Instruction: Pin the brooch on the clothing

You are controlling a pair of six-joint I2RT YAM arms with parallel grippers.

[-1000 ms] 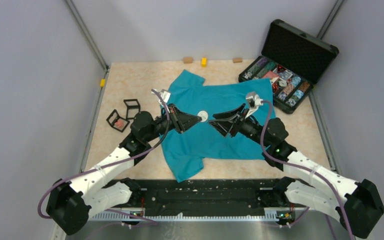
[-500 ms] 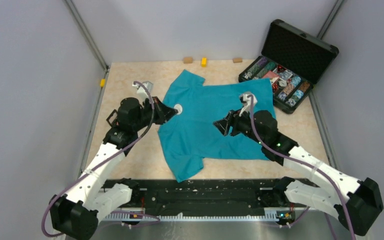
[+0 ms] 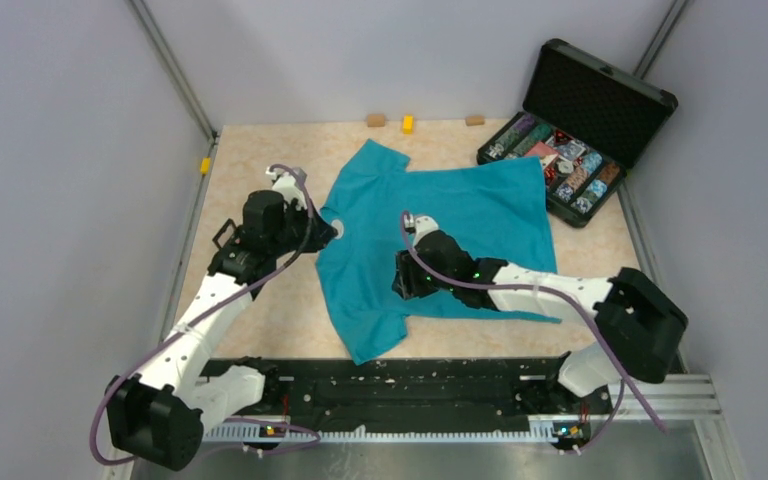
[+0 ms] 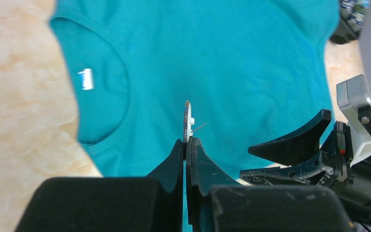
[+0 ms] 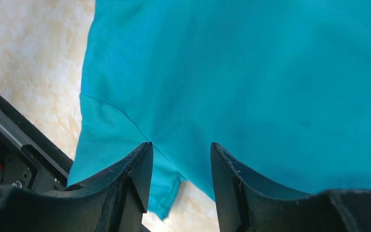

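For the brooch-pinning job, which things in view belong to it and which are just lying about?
Job: brooch, pinched in the left fingers; teal T-shirt; right fingers, open above it.
Lying about: black case of trinkets; small tan and yellow blocks at the far edge.

Left gripper (image 4: 187, 143) pinching brooch (image 4: 188, 116), T-shirt (image 4: 232, 58) below

No legible text — white label (image 4: 85, 79) in the T-shirt (image 4: 232, 58) collar is blurred.
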